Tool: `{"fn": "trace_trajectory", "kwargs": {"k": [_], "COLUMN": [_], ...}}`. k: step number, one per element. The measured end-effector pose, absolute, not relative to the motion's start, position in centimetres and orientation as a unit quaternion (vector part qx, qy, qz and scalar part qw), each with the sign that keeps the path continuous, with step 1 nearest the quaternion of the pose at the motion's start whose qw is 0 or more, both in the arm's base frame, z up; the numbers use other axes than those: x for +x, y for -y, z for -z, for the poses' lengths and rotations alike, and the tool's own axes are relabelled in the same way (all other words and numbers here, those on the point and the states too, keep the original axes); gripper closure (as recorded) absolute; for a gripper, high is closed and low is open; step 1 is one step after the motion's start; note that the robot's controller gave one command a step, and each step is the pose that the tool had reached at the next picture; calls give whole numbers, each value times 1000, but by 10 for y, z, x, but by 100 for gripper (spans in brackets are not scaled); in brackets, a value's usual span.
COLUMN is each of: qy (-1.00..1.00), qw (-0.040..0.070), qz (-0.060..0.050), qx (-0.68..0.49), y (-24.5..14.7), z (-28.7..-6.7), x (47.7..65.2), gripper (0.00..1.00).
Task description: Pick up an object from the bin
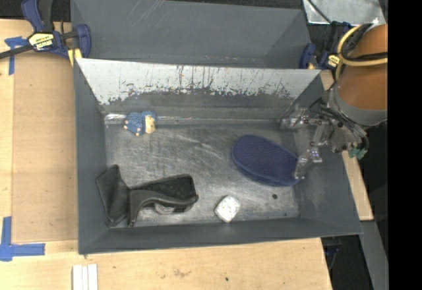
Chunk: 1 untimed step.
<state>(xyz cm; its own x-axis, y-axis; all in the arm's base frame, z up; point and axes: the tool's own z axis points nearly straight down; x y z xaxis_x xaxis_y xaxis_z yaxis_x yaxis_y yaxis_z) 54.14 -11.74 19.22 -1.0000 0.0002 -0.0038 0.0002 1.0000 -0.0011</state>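
Observation:
My gripper (308,153) hangs low at the right side of the bin, just off the right edge of a dark blue oval pad (262,159) that lies flat on the bin floor. Its lowest metal part is beside the pad's right rim; whether it touches the pad I cannot tell. A small white crumpled lump (227,208) lies in front of the pad, near the bin's front wall.
A black folded thing (148,196) lies in the front left corner. A small blue and yellow toy-like figure rests by the back wall at the left. The arm with its orange cover comes in over the right rim.

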Motion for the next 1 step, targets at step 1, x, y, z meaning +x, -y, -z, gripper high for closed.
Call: {"fn": "trace_trajectory", "kwargs": {"k": [1], "qy": [-996], "qw": [10], "qz": [4], "qx": [-83], "y": [82], "z": [-78], "x": [566], "gripper": [0]}}
